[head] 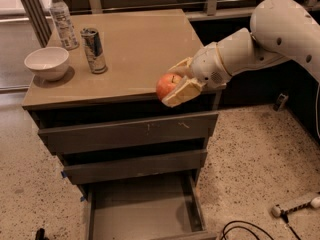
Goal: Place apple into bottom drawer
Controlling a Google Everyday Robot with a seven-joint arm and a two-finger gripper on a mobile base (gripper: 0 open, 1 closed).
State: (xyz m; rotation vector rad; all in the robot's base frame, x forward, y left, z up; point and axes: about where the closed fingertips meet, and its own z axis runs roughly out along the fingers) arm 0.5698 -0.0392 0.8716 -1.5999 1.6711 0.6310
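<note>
The red-orange apple is held between the tan fingers of my gripper. It hangs at the front right edge of the cabinet top, just above the top drawer's front. The gripper is shut on the apple, with the white arm coming in from the right. The bottom drawer is pulled open below, its flat grey inside bare. The apple is well above it and toward its right side.
A white bowl, a metal can and a clear water bottle stand on the left of the cabinet top. Two closed drawers sit above the open one. Cables and a white tool lie on the speckled floor at right.
</note>
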